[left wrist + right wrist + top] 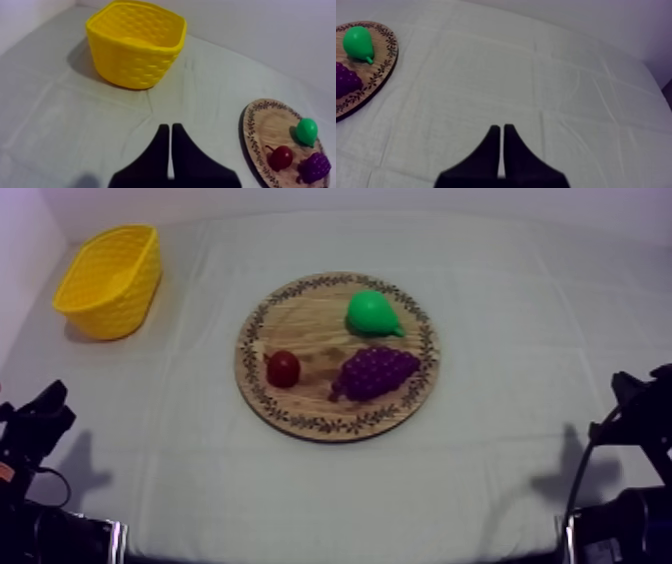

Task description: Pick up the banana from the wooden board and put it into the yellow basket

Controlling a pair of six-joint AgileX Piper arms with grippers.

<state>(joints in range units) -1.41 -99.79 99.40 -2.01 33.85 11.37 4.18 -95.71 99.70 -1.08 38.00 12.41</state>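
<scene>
Top view. Both arms are cut off by the frame. The left arm [35, 433] sits low at the left edge and the right arm [635, 413] low at the right edge, each a dark shape over the desk [500, 308]. How the jaws stand cannot be told from here.

The basket [115, 303] stands at the far left corner of the desk, well apart from the board [300, 318]. It is bright yellow and oval, with woven-look walls and an open top. Its near wall covers part of its floor, so the contents cannot be read.

The board is round and wood-coloured, with a dark leafy band along the rim, and lies mid-desk. On it are a green pear [372, 313] at the far side, purple grapes [377, 372] just in front of the pear, and a small red fruit [283, 369] left of the grapes and apart from them.

Left wrist view. The left jaws are together with nothing held. The black fingers [159, 155] form a narrow wedge over bare cloth [75, 125], between the basket [135, 62] and the board [267, 125]. The basket floor is hidden behind the near wall. The board is cut off at the frame edge, but the grapes [316, 167] show whole. The pear [306, 131] and the small red fruit [281, 157] show whole.

Right wrist view. The right jaws are together and empty, with the fingers [492, 150] in a wedge over bare cloth, well apart from the board [381, 55]. Part of the board is out of frame. The pear [358, 43] shows whole and the grapes [346, 80] are cut off.
</scene>
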